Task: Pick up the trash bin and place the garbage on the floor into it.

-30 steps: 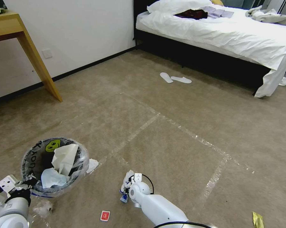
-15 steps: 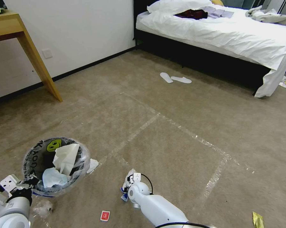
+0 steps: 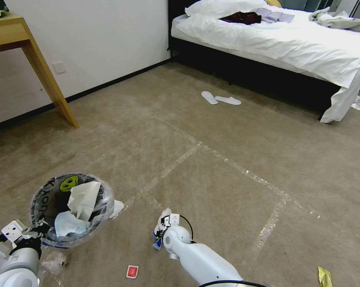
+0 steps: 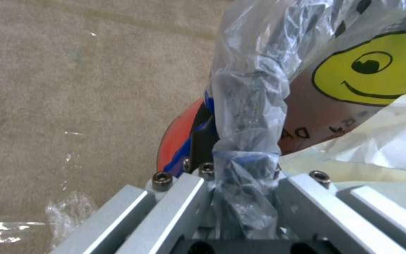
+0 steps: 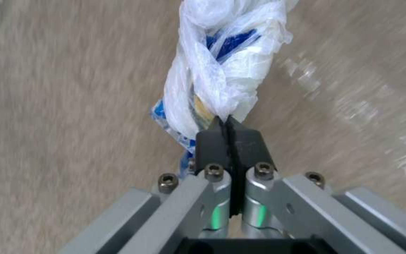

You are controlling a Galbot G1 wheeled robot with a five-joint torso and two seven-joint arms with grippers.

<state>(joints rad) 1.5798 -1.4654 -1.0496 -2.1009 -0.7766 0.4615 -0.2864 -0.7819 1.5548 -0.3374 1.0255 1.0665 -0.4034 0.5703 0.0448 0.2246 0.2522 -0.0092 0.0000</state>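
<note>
The trash bin (image 3: 70, 209) is already picked up: the left gripper (image 4: 240, 176) has its jaws pinched on the rim and the crinkly liner (image 4: 250, 106), holding the bin at about 8 o'clock in the head view. Inside lie a white tissue (image 3: 84, 197) and a light-blue mask (image 3: 68, 224), so part of the collecting looks done. The right gripper (image 5: 229, 125), at about 6 o'clock, has its jaws pressed together on a white-and-blue plastic wrapper (image 5: 217, 70) that hangs above the floor (image 3: 227, 167); it has not yet reached the bin. Still on the carpet are a white scrap (image 3: 117, 207) just beside the bin, a red wrapper (image 3: 132, 271), a crumpled clear scrap (image 3: 54, 261) and a yellow wrapper (image 3: 324, 276) at 5 o'clock, so I judge roughly half remains.
</note>
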